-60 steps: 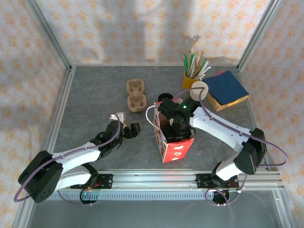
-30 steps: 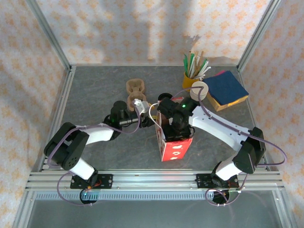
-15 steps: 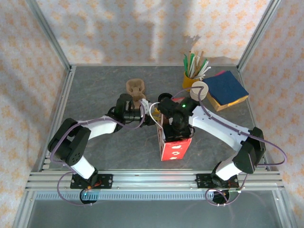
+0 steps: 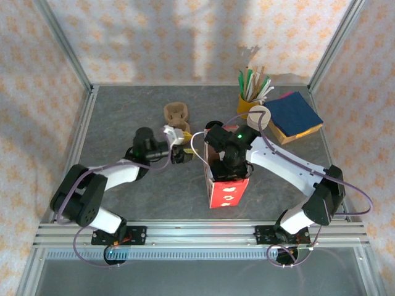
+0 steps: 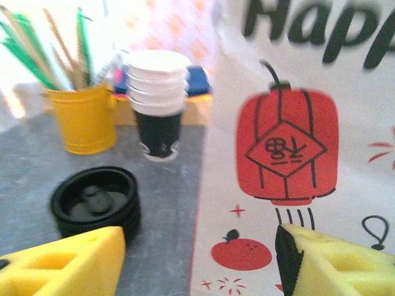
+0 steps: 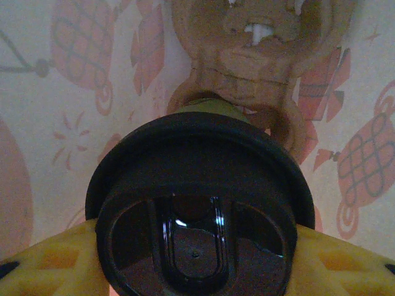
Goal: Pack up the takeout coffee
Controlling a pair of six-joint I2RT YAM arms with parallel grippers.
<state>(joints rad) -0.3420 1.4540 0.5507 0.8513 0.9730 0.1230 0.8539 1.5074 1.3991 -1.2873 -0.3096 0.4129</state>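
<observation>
Coffee (image 6: 194, 203) hangs inside the bag (image 4: 229, 192), above the carrier (image 6: 244, 58), squeezed by the right gripper (image 6: 196, 262). It looks light and squashy, so hold it softly under the lid (image 6: 194, 154). Left gripper (image 5: 197, 259) gapes empty beside the bag. Right wrist camera peeks inside the bag; top camera shows the bag from outside.

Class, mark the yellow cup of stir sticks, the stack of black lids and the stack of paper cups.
yellow cup (image 5: 83, 123): left wrist view, front wall.
stack of black lids (image 5: 94, 198): left wrist view, top lid's centre.
stack of paper cups (image 5: 158, 132): left wrist view, dark wall.
</observation>
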